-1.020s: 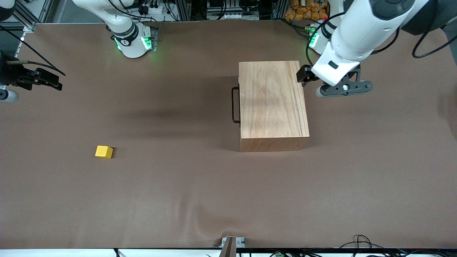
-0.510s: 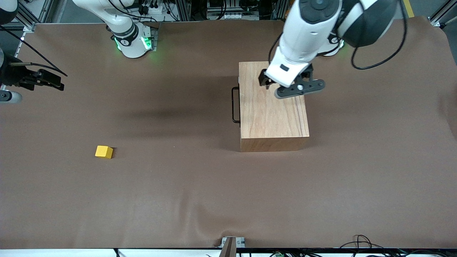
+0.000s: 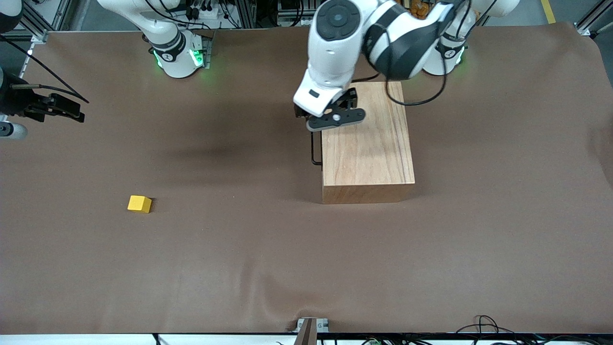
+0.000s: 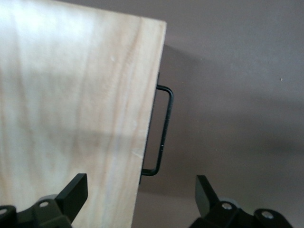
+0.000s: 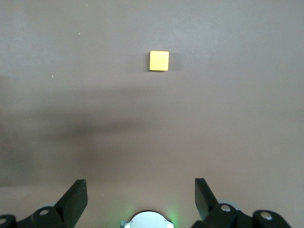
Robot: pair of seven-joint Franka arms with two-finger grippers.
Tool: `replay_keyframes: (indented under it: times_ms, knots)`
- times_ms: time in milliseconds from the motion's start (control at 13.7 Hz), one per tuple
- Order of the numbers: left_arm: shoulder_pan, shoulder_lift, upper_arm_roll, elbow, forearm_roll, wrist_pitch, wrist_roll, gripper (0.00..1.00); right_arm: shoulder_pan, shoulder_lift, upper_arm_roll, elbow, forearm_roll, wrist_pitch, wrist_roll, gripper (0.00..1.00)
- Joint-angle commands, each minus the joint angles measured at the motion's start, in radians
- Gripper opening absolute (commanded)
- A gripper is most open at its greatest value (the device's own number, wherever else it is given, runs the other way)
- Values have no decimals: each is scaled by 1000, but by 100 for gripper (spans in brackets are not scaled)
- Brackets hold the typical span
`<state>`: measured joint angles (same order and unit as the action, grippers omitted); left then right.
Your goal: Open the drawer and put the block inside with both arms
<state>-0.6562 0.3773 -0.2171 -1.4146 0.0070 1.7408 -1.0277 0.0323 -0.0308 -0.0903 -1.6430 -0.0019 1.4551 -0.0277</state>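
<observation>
The big wooden box [image 3: 366, 143] stands mid-table, its drawer shut; the black wire handle [image 3: 313, 149] faces the right arm's end. My left gripper [image 3: 331, 118] hovers open over the box's top edge above the handle, at the end of the handle farther from the front camera. The left wrist view shows the box top [image 4: 71, 109], the handle [image 4: 164, 128] and the left gripper [image 4: 141, 194], empty. The yellow block [image 3: 139, 204] lies alone on the mat toward the right arm's end. My right gripper [image 3: 72, 109] waits open at that end; in the right wrist view the block [image 5: 159, 61] lies well ahead of the right gripper [image 5: 141, 194].
A brown mat [image 3: 239, 249] covers the table, with a raised wrinkle near the front edge. The two green-lit arm bases [image 3: 179, 55] stand along the edge farthest from the front camera. A small clamp [image 3: 309, 328] sits at the front edge.
The left arm has swung across the box top, from beside the box's end at its own base to above the handle end. The right arm, block and box have stayed put.
</observation>
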Motion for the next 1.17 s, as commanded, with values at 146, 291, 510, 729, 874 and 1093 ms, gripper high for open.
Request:
replay_keyframes:
  times_ms: [146,291,510,729,874,1093]
  knots:
    - [-147,120,16,66,162,3,-97,100,-17,-14,10,-3,22,2,5,100]
    - [-157,149,19,72,166,19,-91,100,-12,-14,12,0,22,8,8,100]
    - [-169,196,21,77,217,88,-86,100,-14,-15,14,-5,22,8,8,100]
    - [-169,238,19,78,271,147,-11,100,-14,-17,14,-6,22,5,8,100]
    - [-168,249,18,77,271,155,12,100,-12,-17,14,-6,22,4,9,100]
    - [-168,258,18,71,275,152,34,100,-11,-17,14,-8,22,4,9,100]
